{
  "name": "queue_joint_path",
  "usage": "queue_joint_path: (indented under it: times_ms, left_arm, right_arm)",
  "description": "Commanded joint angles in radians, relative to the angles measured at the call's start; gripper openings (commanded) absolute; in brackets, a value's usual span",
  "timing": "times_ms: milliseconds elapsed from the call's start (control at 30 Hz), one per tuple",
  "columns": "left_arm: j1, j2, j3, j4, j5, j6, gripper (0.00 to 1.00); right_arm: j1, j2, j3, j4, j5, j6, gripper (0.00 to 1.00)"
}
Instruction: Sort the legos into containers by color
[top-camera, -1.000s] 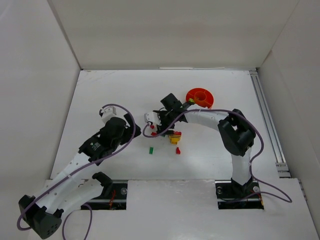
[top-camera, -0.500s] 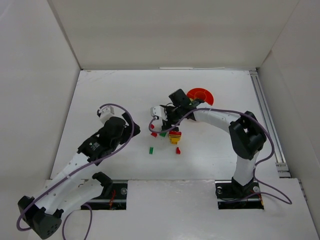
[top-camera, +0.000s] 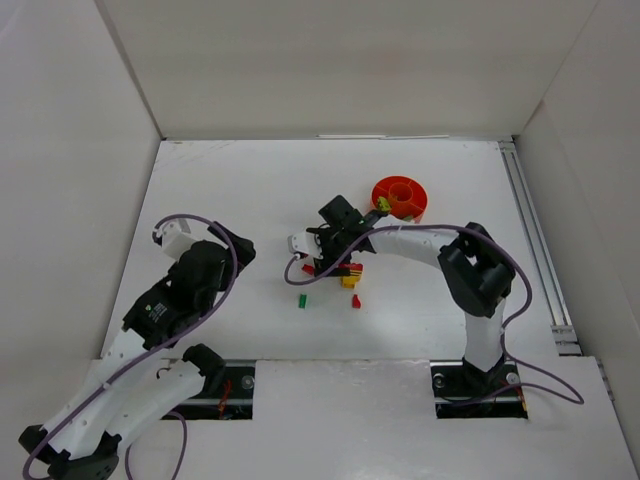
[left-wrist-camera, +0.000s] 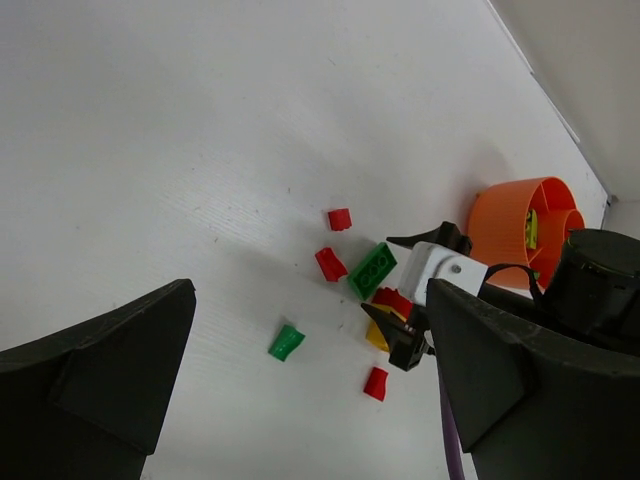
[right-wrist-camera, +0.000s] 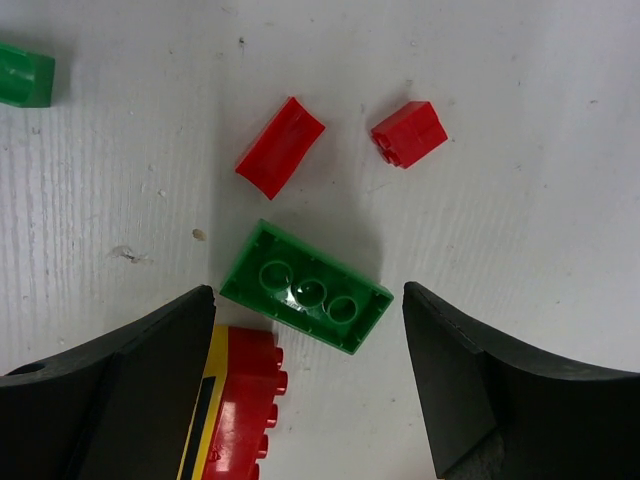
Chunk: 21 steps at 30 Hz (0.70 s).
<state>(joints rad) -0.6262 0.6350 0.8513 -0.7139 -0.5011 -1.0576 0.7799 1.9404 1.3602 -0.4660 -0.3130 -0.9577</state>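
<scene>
White table (top-camera: 230, 190): right gripper (right-wrist-camera: 307, 300), back from the orange bowl (top-camera: 378, 190) side, hangs spread open over the green brick (right-wrist-camera: 300, 285); left gripper (left-wrist-camera: 310, 300), also open, has withdrawn, so a green pick is likely next.

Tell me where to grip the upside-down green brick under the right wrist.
Pinch its two long side walls from straight above: the green brick lies flat, hollow side up, so those walls are the parallel faces. It sits skewed between the fingers of the open right gripper, so probably rotate the wrist first. A red-and-yellow brick crowds one corner.

White table (top-camera: 220, 180), scattered legos (right-wrist-camera: 305, 292), orange bowl (top-camera: 415, 206)
</scene>
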Motion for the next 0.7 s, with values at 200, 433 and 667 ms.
queue_joint_path:
  times_ms: [200, 433, 667]
  left_arm:
    - [0.000, -0.041, 0.045, -0.062, -0.071, -0.024, 1.00]
    - [0.000, -0.051, 0.045, -0.062, -0.080, -0.015, 1.00]
    - [0.000, -0.051, 0.045, -0.062, -0.080, -0.015, 1.00]
  right_arm:
    - [0.009, 0.069, 0.065, -0.040, 0.109, -0.001, 0.81]
    - [0.009, 0.100, 0.108, -0.069, 0.109, -0.010, 0.78]
    - [0.009, 0.144, 0.172, -0.114, 0.083, -0.042, 0.67]
